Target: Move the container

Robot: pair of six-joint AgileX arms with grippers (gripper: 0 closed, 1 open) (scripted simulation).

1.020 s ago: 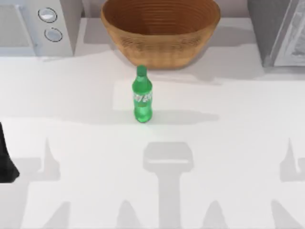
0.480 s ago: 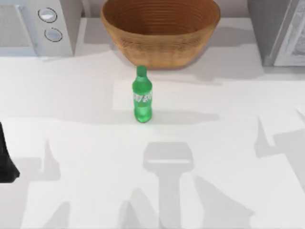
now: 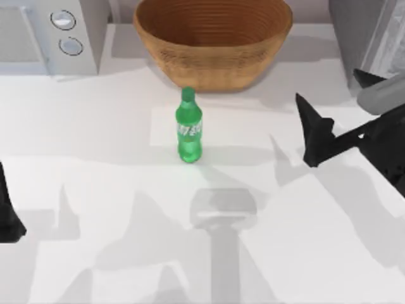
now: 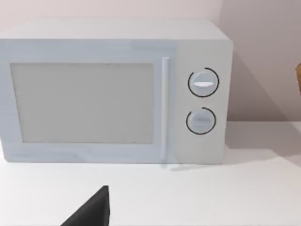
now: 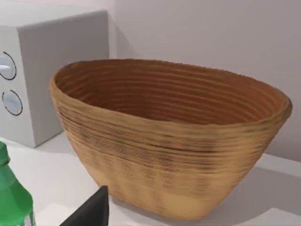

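Right claw nears the upright container

The container (image 3: 188, 130) stands upright at frame centre on the bench (image 3: 95, 164), cap toward the basket (image 3: 212, 41); right claw (image 3: 332, 107), fingers spread, hovers well apart at right.

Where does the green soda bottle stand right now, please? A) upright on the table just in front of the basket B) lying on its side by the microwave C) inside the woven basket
A: the green soda bottle stands upright on the table, just before the woven basket.
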